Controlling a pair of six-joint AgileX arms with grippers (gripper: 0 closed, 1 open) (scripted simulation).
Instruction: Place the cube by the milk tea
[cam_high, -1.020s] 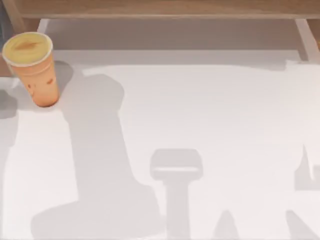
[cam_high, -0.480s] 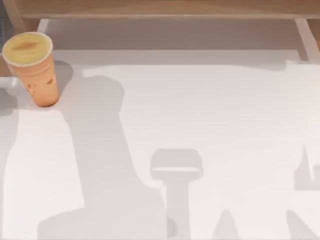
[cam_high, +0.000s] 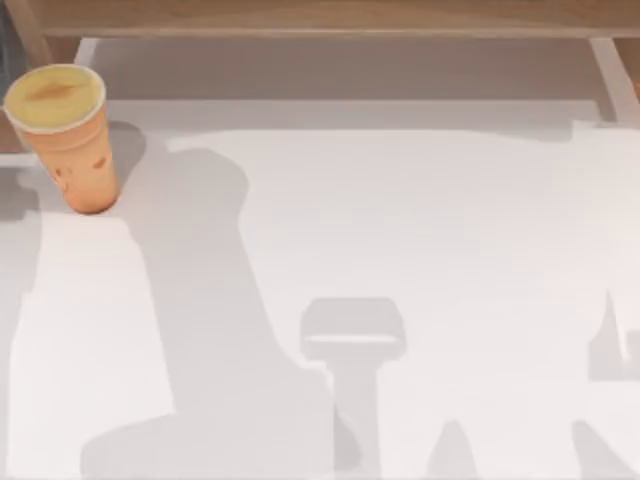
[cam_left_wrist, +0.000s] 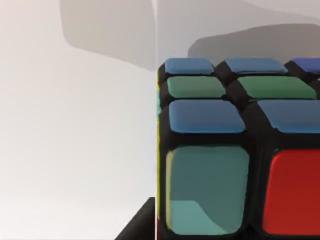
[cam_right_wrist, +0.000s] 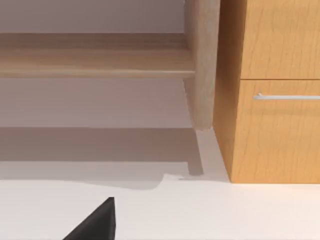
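Milk tea (cam_high: 62, 135), a tall orange cup with a white rim and pale yellow top, stood upright at the far left corner of the white counter (cam_high: 420, 230) in the top view, close to the wooden shelf (cam_high: 320, 18) along the back edge. Long grey shadows lay across the counter surface.

From the left wrist view, the cube (cam_left_wrist: 235, 150) sat very close in front of the left end effector, with blue, green, teal and red tiles in a black frame and a yellow edge on one side. A dark part of the left end effector (cam_left_wrist: 137, 230) showed just left of the cube's lower left corner; I could not tell whether it gripped the cube.

From the right wrist view, a black tip of the right end effector (cam_right_wrist: 95, 222) hung over bare counter, well short of a wooden cabinet (cam_right_wrist: 272, 90) with a metal drawer handle (cam_right_wrist: 287, 96). I could not tell its opening either.
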